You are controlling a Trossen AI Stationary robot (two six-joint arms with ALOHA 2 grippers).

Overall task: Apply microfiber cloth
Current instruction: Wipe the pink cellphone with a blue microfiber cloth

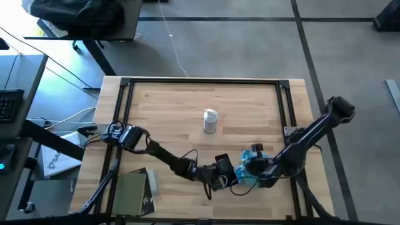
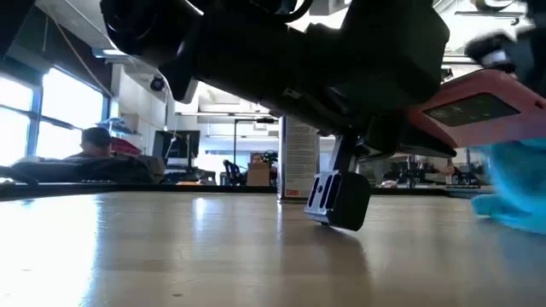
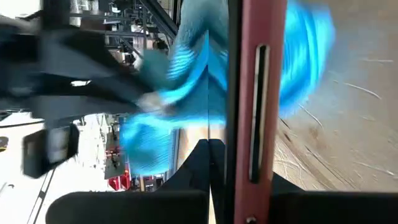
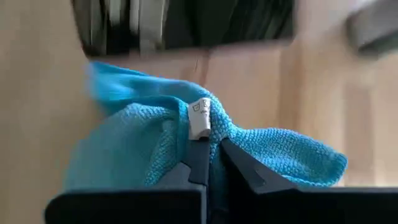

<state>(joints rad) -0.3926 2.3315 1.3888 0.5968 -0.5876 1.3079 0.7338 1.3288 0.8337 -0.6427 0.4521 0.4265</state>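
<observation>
Pinching the microfiber cloth (image 4: 186,149) at the table's (image 1: 187,106) near right, your right gripper (image 1: 257,170) held it just beside the left gripper (image 1: 232,174), which clamped a pink object (image 3: 252,106).

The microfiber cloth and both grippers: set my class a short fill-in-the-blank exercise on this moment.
1. The right gripper is shut on the ____ microfiber cloth.
2. A small white ____ is sewn to the cloth's edge.
3. The left gripper holds a flat ____ object.
4. The white bottle stands ____ at mid-table.

Missing words: blue; label; pink; upright
</observation>
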